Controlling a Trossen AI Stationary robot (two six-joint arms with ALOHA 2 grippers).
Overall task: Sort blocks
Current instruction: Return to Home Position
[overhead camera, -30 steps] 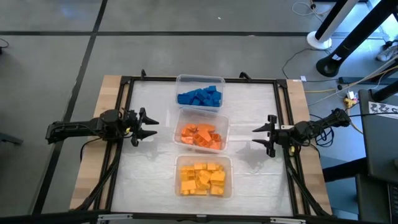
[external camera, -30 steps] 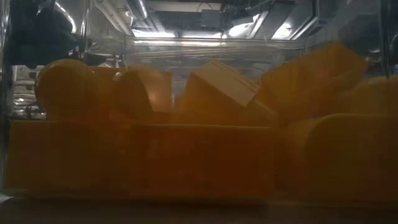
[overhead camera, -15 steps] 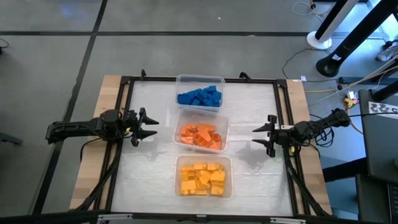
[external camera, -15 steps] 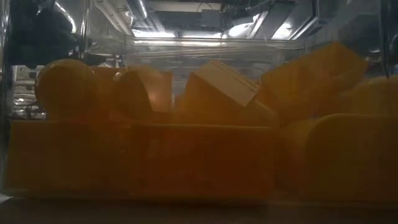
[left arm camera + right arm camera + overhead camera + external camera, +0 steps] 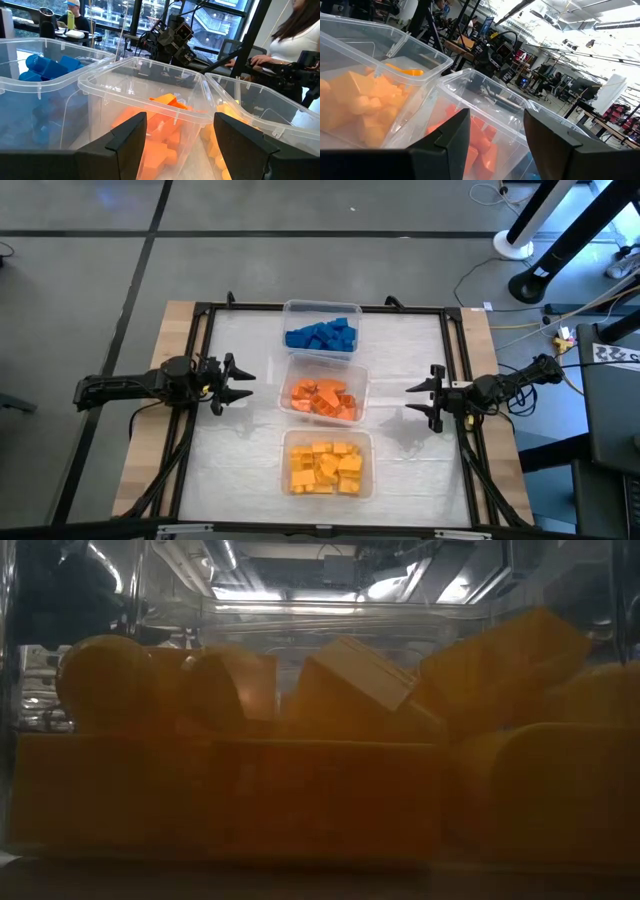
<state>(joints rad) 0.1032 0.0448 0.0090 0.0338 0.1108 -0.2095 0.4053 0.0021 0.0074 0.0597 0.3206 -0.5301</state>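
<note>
Three clear tubs stand in a row down the table's middle. The far tub holds the blue blocks [image 5: 321,336], the middle tub the orange blocks [image 5: 323,398], the near tub the yellow blocks [image 5: 326,467], which fill the low view [image 5: 320,790]. My left gripper [image 5: 243,384] is open at the table's left side, level, pointing at the middle tub [image 5: 165,107]. My right gripper [image 5: 412,400] is open at the right side, level, pointing at the same tub [image 5: 485,127]. Neither holds anything.
A black frame [image 5: 205,320] borders the white work mat, with the wooden table edge [image 5: 172,320] outside it. Bare mat [image 5: 250,440] lies between each gripper and the tubs. A person [image 5: 295,30] sits beyond the table in the left wrist view.
</note>
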